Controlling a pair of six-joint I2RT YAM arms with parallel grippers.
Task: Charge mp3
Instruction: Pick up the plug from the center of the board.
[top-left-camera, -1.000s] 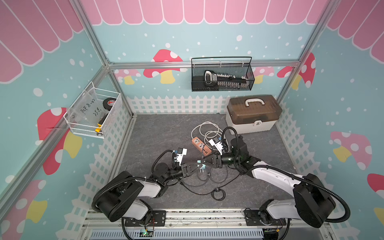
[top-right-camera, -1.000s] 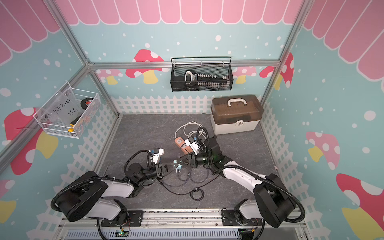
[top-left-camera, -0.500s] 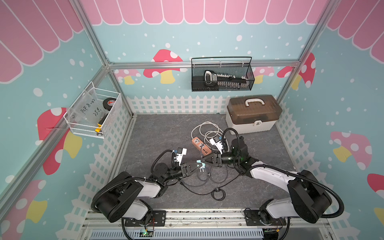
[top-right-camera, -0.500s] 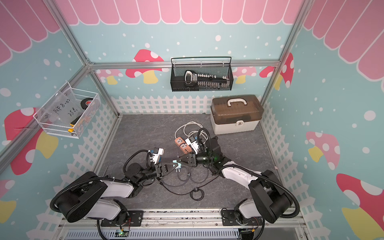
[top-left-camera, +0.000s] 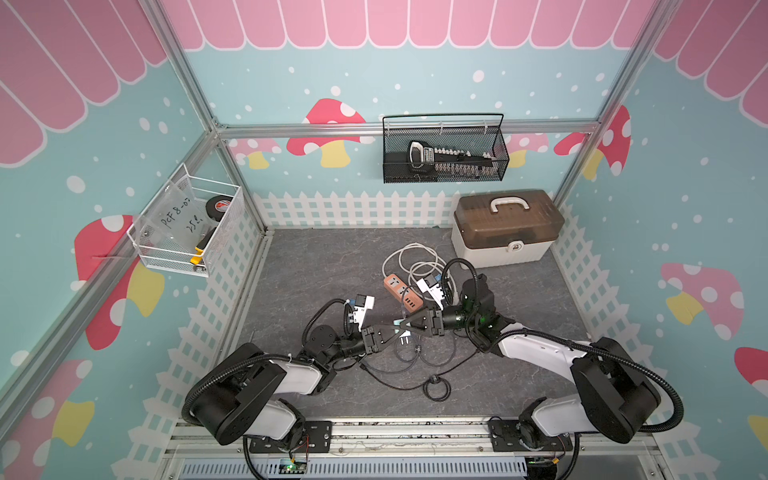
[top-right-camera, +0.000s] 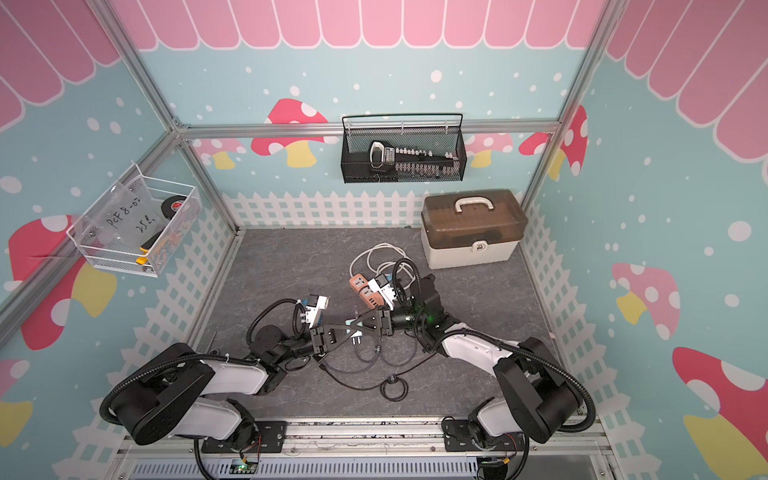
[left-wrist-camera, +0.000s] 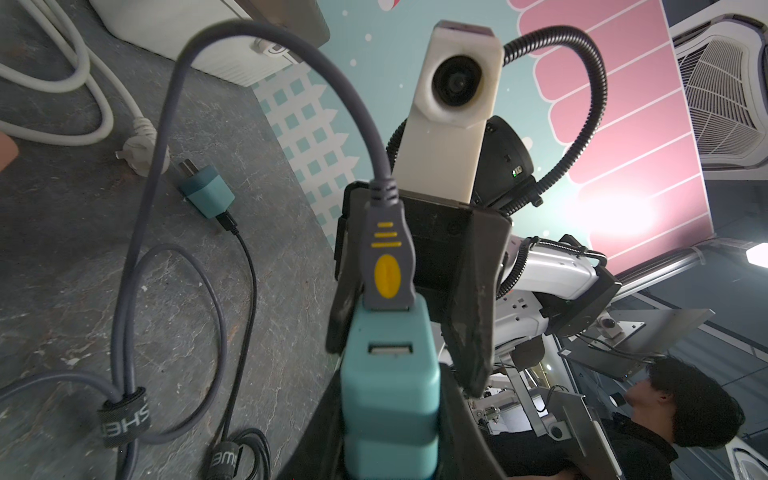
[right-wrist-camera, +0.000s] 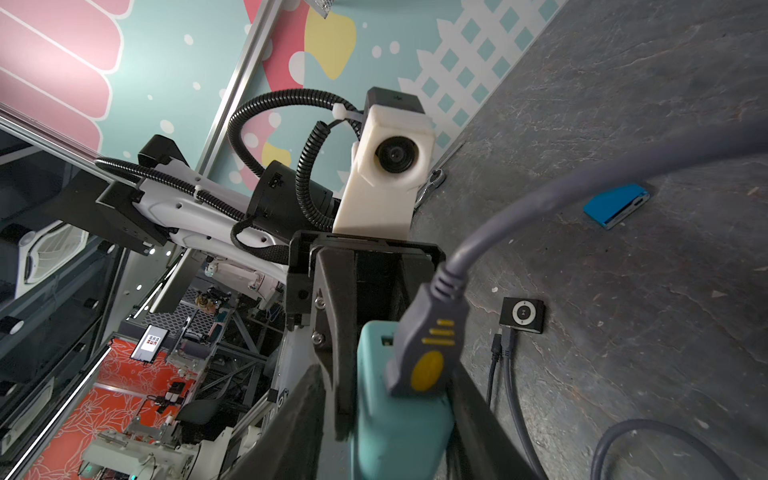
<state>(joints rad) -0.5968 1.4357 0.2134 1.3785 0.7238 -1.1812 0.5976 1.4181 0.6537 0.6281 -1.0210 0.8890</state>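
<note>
White wire basket (top-left-camera: 226, 232), one of two baskets, hangs on the wall far to the left of the left gripper (top-left-camera: 395, 331). One black tape roll (top-left-camera: 219, 205) sits in it. A clear sheet (top-left-camera: 176, 216) in there says "PCF 8-0" and "25".

Two grippers meet tip to tip above the grey floor (top-left-camera: 324, 270). The left gripper is squeezed tight on a teal blocky plastic charger (left-wrist-camera: 390, 374). One grey plug with a yellow oval (left-wrist-camera: 386, 257) sticks in that charger. The right gripper (top-left-camera: 406, 325) is partly open. Its fingers (left-wrist-camera: 469, 324) stand on both sides of the grey plug, with a gap on one side, so it is not squeezing it.

There are two teal chargers. The second teal charger (left-wrist-camera: 206, 192) lies on the floor past the left gripper, with a thin black cable (left-wrist-camera: 249, 266) in it. A black band (left-wrist-camera: 123, 420) on the grey cable (left-wrist-camera: 274, 45) reads "SHE".

One small black square mp3 player with a round button (right-wrist-camera: 521, 314) lies flat on the floor near the left gripper. No gripper touches it. A cable end sits right at its edge, but I cannot tell if it is plugged in. One flat blue box (right-wrist-camera: 616, 205) lies farther off.

Behind the right gripper are one orange power strip (top-left-camera: 402, 291) and one looped white cord (top-left-camera: 409, 257). Farther back to its right stands one white box with a brown lid (top-left-camera: 505, 224). One black wire basket (top-left-camera: 444, 170) hangs on the back wall.

Since a second ago almost nothing has moved. The grippers meet at the same spot, and the left one still holds its charger.
</note>
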